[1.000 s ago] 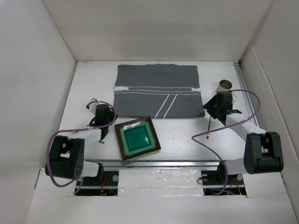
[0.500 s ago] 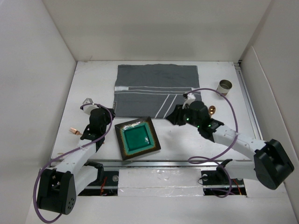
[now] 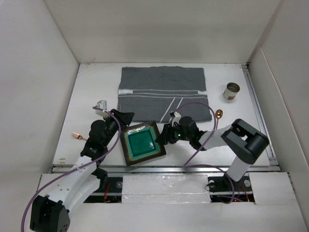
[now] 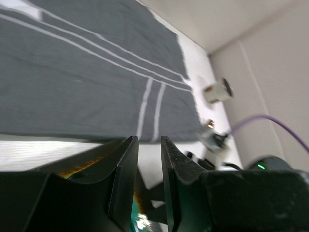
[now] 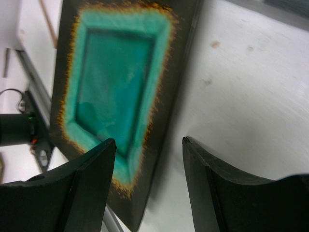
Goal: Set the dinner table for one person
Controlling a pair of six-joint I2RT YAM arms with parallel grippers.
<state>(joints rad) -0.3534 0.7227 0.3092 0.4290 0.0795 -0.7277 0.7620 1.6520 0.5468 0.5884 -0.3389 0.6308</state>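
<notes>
Closed in on plate (image 3: 142,144) w/in last sec: L pincer (image 4: 149,143) narrow high above upper-left corner, R pincer (image 5: 147,145) wide at right edge; lift prob. next.

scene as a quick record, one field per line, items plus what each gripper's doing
mat: grey striped cloth mat, spread flat, far centre
plate: dark square plate with teal glazed centre, flat on the white tabletop, near side of the mat
cup: small metal cup, right of the mat
copper pieces: one right of the mat, another at far left; kind unclear
left gripper: high above plate's far-left corner, fingers narrowly apart, grasp unclear
right gripper: open, at plate's right edge
</notes>
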